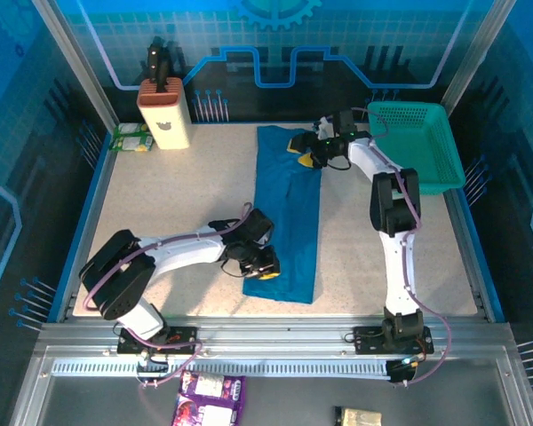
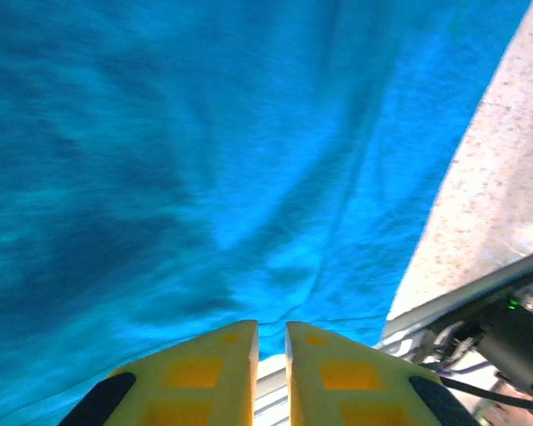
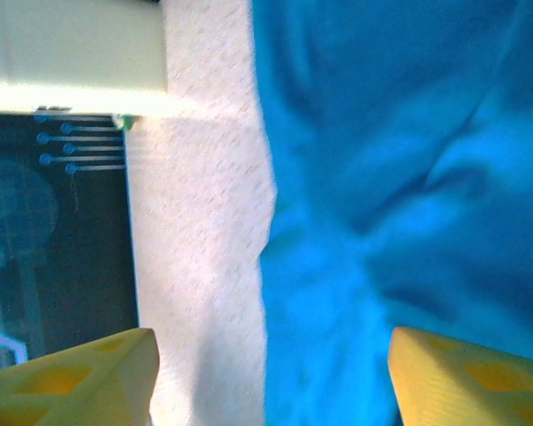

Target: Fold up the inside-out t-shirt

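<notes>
No text, brand or number can be read anywhere, and the print on the purple packet (image 1: 210, 397) is too small.

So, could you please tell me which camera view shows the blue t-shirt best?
The top external view: the whole t-shirt lies there as one long strip on the table. The wrist views give close, partial patches of its wrinkled cloth.

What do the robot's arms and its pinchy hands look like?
The left arm and the right arm are made of smooth white tubes with chunky black joints. Thin purple cables loop along them. The left gripper and the right gripper each have two yellow, wedge-shaped fingers with darker orange-yellow squares on them.
</notes>
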Motion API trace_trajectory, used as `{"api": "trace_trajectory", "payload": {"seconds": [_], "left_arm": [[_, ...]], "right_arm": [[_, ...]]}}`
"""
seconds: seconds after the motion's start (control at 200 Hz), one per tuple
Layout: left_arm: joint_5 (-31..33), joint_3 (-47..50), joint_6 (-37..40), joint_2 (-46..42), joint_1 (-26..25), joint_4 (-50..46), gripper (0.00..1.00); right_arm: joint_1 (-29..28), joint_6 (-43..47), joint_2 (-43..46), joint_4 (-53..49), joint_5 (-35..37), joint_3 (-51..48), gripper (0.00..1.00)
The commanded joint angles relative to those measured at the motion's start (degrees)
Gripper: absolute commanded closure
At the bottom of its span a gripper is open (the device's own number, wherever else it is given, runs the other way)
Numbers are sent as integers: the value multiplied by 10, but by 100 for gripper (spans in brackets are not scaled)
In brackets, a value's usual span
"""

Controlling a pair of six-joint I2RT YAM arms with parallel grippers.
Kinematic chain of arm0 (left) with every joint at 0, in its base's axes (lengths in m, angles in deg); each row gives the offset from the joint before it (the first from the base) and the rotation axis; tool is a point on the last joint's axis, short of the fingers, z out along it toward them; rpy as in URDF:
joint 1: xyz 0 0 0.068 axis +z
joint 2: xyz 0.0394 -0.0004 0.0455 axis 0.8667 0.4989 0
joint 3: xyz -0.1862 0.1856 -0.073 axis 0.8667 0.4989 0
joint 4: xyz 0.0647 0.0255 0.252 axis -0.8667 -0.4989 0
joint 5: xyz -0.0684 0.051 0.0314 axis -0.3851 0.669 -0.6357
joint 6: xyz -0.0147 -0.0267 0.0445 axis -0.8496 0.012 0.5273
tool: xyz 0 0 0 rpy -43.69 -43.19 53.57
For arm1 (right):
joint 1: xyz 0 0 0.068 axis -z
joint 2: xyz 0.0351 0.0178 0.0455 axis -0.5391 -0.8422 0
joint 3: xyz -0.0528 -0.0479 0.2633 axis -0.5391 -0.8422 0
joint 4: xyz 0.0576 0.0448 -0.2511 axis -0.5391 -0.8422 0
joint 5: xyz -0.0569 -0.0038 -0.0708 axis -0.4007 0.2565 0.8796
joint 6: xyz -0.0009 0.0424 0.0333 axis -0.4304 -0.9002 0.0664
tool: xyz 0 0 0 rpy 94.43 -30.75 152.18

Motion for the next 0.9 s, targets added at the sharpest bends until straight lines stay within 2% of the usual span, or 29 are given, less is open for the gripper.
{"api": "trace_trajectory", "payload": {"seconds": [0.0,0.145,0.24,0.355,0.45,0.55,0.645,0.775,0.896], "left_arm": [[40,23,36,-16,22,-71,84],[24,61,66,-13,62,-50,89],[15,76,77,-8,69,-46,91],[9,114,56,-19,68,-13,91],[-9,148,25,-24,61,36,92],[-5,160,2,-34,44,54,91],[-10,173,-38,-40,30,103,91],[-14,175,-80,-48,16,159,89],[-3,161,-84,-85,15,141,86]], "right_arm": [[-25,48,122,-34,22,-95,31],[-74,62,241,-55,76,-261,32],[-117,46,307,-33,96,-379,32],[-156,16,354,33,92,-506,33],[-159,-1,366,76,83,-585,33],[-146,3,374,97,86,-642,33],[-108,22,351,129,79,-675,32],[-54,56,329,112,69,-663,32],[-54,78,369,59,47,-636,33]]}}
